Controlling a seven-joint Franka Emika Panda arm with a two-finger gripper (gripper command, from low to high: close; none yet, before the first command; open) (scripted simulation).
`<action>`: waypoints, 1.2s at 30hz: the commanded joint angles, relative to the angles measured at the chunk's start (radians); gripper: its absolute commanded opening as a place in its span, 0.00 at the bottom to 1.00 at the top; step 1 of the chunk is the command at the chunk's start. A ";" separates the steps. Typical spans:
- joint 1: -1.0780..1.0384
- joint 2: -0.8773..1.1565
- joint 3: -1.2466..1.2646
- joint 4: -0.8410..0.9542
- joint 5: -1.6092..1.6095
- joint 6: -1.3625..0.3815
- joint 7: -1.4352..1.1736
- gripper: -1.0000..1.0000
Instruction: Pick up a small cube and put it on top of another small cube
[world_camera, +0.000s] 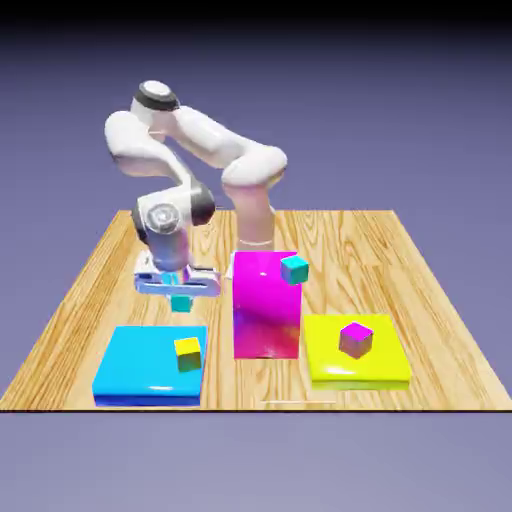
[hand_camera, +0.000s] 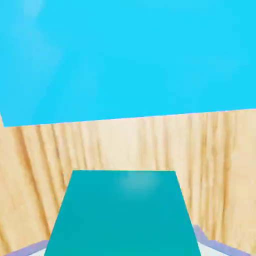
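We see a glossy blue slab (world_camera: 145, 362) bearing a small yellow-topped cube (world_camera: 188, 353) and a yellow slab (world_camera: 330, 372) bearing a magenta cube (world_camera: 356, 339); behind, our claw (world_camera: 180, 296) grips the plain teal-green cube (world_camera: 181, 304) above the pale wooden desk (world_camera: 420, 290), before blue-violet surroundings.

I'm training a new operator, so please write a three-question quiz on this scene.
1. What does the pincer hold?
2. True or false: the yellow-topped cube rests on the yellow slab.
3. Which cube lies on the yellow slab: (a) the teal cube, (b) the magenta-topped cube, (c) the yellow-topped cube?

Key: 1. The teal cube; 2. False, it is on the blue slab; 3. b
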 joint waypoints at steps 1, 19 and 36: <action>-0.016 0.036 0.027 0.007 0.020 0.017 -0.040 0.00; -0.306 0.689 0.516 0.141 0.422 0.329 -0.769 0.00; -0.547 1.230 0.902 0.234 0.743 0.615 -1.341 0.00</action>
